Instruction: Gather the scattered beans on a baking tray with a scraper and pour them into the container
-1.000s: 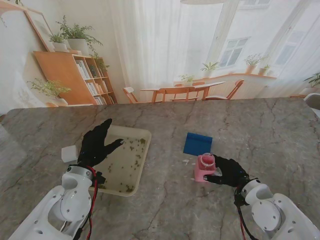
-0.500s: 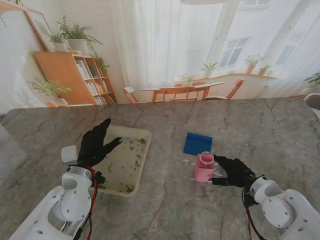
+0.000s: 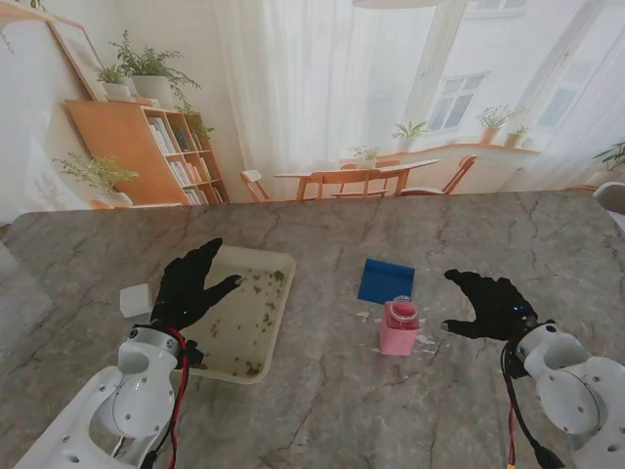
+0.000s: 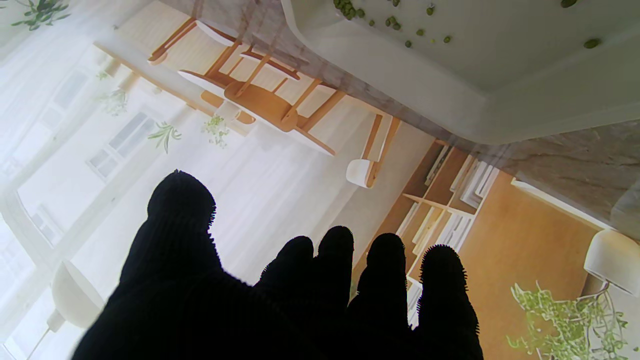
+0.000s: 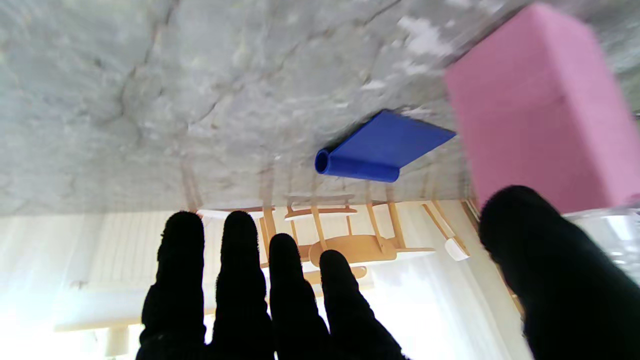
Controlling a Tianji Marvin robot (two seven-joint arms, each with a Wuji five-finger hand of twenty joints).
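Right robot hand (image 3: 491,301) spread, beside pink container (image 3: 398,327), apart

Tabletop (image 3: 322,391): grey, dark-veined marble. Baking tray (image 3: 283,262): cream; beans (image 3: 270,315) green. Scraper (image 3: 386,281): blue. Container (image 3: 398,332): pink. Both hands (image 3: 192,285) (image 3: 491,301): black gloves. Small block (image 3: 136,299): white.
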